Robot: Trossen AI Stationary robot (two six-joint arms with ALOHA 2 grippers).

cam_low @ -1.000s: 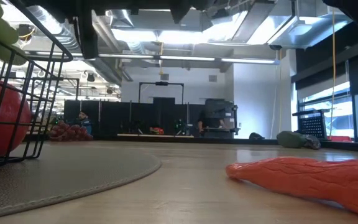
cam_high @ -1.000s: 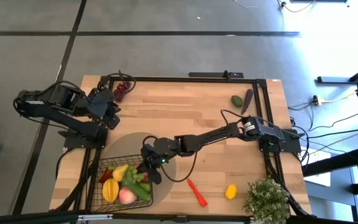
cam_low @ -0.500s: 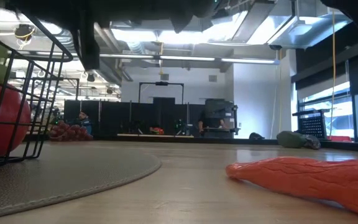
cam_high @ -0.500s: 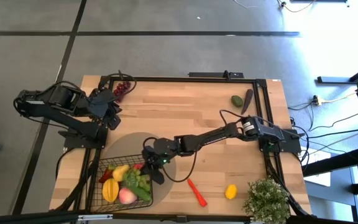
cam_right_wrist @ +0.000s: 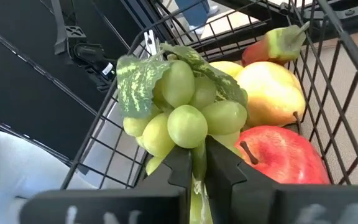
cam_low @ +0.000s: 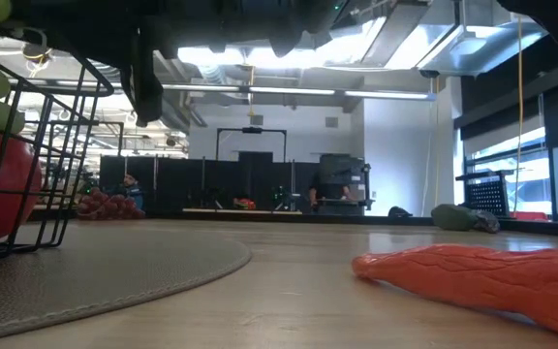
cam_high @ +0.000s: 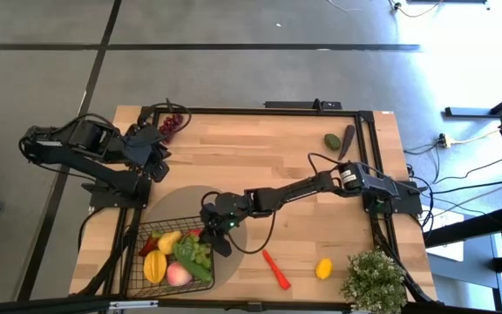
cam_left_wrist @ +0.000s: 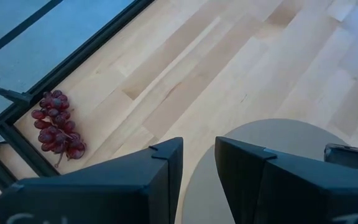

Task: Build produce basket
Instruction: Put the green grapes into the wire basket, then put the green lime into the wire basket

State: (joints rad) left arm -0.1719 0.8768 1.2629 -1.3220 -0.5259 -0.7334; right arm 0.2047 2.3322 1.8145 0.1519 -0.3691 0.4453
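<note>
Jaws of the right gripper [cam_right_wrist: 197,163] pinch the stem of the green grapes [cam_right_wrist: 182,112] over the basket [cam_high: 143,235] at the table's near left, so the placing step is in hand, and next they should part and lift clear.

A square black wire-mesh basket [cam_high: 146,234] is set at the table's near left corner, upright. Green plastic grapes [cam_right_wrist: 182,112], a red apple [cam_right_wrist: 277,155] and yellow fruits [cam_high: 155,266] are held inside. A carrot and lemon [cam_high: 323,268] lie outside.
</note>
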